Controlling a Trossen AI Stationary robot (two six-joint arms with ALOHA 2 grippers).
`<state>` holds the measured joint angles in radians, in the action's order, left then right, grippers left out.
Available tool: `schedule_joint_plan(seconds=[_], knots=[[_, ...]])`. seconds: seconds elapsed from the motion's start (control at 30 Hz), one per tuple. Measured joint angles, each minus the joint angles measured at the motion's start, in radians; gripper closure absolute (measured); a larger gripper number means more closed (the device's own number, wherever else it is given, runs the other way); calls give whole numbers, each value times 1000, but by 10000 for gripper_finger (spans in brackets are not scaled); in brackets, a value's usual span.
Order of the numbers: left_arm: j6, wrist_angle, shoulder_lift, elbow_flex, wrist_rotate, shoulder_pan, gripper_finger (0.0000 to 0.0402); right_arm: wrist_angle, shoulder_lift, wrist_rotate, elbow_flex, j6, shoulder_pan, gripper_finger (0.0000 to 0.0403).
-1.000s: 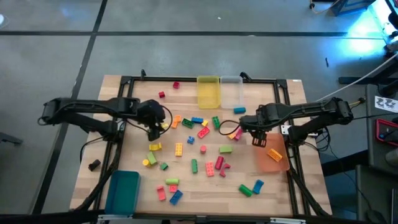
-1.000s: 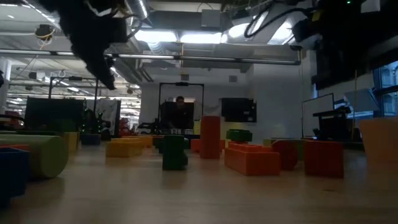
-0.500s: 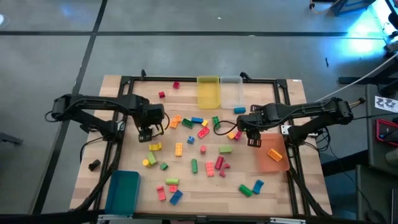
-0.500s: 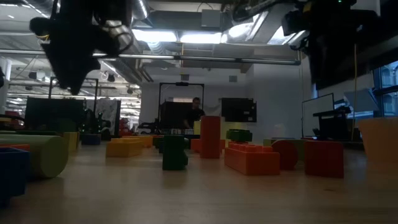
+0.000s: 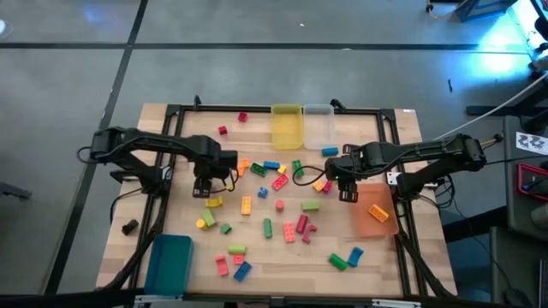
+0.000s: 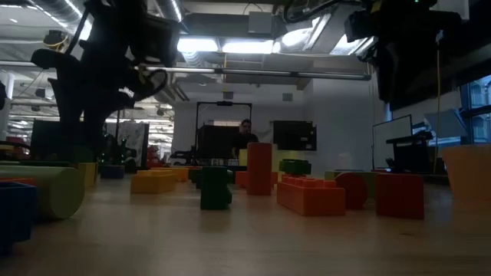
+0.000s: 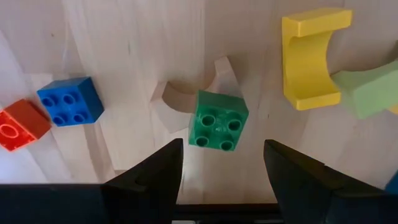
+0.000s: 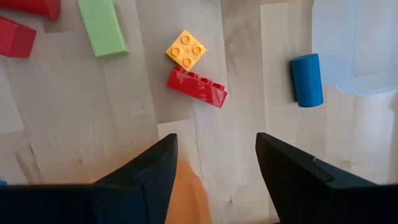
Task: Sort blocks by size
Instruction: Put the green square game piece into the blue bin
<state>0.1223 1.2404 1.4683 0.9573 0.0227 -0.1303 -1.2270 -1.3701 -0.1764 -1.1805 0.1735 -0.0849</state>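
Many coloured blocks lie scattered flat on the wooden table (image 5: 257,265). My left gripper (image 5: 204,185) hangs open, pointing straight down. In its wrist view its fingers (image 7: 222,180) stand above and short of a green square block (image 7: 219,120), with a blue block (image 7: 69,101), an orange-red block (image 7: 18,124) and a yellow arch (image 7: 311,56) around it. My right gripper (image 5: 347,185) also hangs open over the table. Its fingers (image 8: 214,180) are above bare wood near a red block (image 8: 196,87), a yellow square block (image 8: 186,50) and a blue cylinder (image 8: 306,79).
A yellow bin (image 5: 287,127) and a clear bin (image 5: 318,127) stand at the far edge. An orange bin (image 5: 374,212) sits at the right, just beside my right gripper, and a teal bin (image 5: 169,263) at the near left. A black frame (image 5: 171,111) borders the table.
My left gripper has come down toward the table and tipped from a slant until it points straight down, staying open. The blocks have not moved.
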Motion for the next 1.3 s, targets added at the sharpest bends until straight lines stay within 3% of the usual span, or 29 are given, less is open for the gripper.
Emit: schedule_joint_plan(seconds=[1.03,1.3], knots=[[8,-48,23,-2,-11,0,192,0,0,0,0,4,0,183],[14,-44,100,-3,-12,0,192,0,0,1,0,4,0,183]])
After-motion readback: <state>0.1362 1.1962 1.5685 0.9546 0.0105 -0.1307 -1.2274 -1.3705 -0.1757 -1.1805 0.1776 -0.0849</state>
